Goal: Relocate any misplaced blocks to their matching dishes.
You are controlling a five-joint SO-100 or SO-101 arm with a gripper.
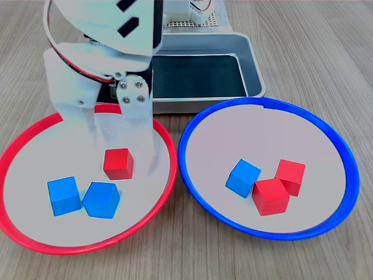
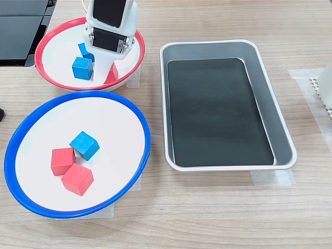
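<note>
On the wooden worktop (image 1: 326, 52) two round dishes sit side by side. In the first exterior view the red-rimmed dish (image 1: 169, 153) lies on the first exterior view's left and the blue-rimmed dish (image 1: 347, 157) on its right; behind them stands a rectangular grey metal tray (image 1: 252, 55) with a dark bottom.

The red-rimmed dish holds three cubes: a red cube (image 1: 119, 164) resting on the dish floor, and nearer the camera two blue cubes, one (image 1: 63, 195) just beside the other (image 1: 101, 199), the pair touching or nearly so. The blue-rimmed dish holds a blue cube (image 1: 243, 178) and two red cubes, both to the right of it in the first exterior view, all three crowded together and seemingly touching.

The white gripper (image 1: 119, 137) hangs over the red-rimmed dish, its two fingers spread apart on either side of the red cube and above it, holding nothing; the cube lies free below them. In the second exterior view the gripper (image 2: 110, 62) covers most of that red cube, of which only an edge (image 2: 112, 74) shows by the fingertip, while the blue cubes (image 2: 83, 68) stay visible beside it.
</note>
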